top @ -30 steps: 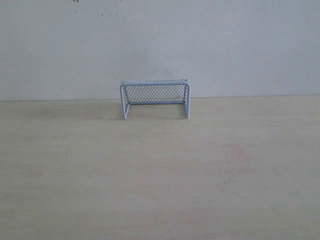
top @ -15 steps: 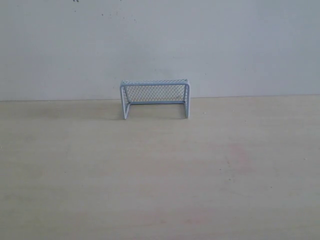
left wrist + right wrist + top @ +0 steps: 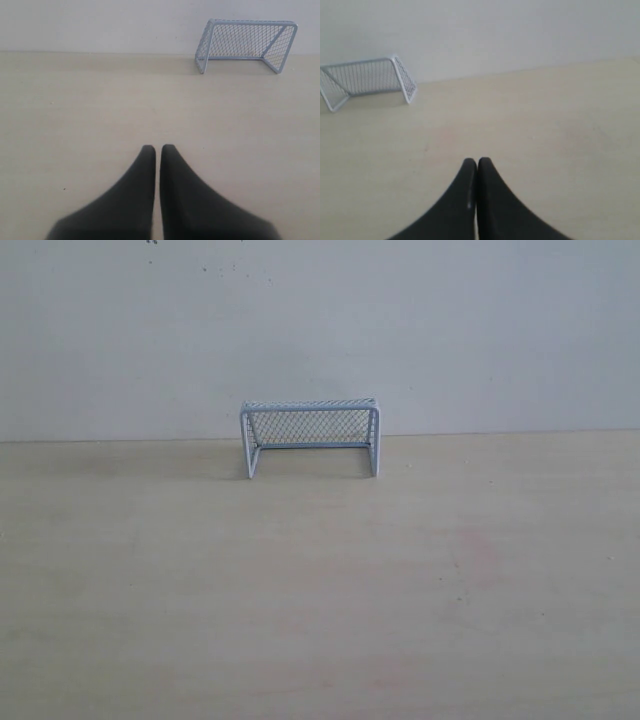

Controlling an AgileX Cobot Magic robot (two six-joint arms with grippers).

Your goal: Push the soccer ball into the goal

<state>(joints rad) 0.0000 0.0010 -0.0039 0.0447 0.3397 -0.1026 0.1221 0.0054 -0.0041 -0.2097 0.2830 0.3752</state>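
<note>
We see the goal [image 3: 310,438] standing upright at the far edge of the table [image 3: 320,600], its back right by the wall [image 3: 320,320] and its open mouth facing the wide bare tabletop in front. We cannot tell where the ball is.

In the left wrist view our left gripper [image 3: 158,148] hangs over the wood with its jaws drawn together, only a thin slit between them. The goal [image 3: 247,45] sits well apart from it, with open table between.

Our right gripper [image 3: 477,161] has its jaws pressed together and holds nothing. The goal [image 3: 367,80] lies far off to one side, and bare wood stretches on to the wall.
</note>
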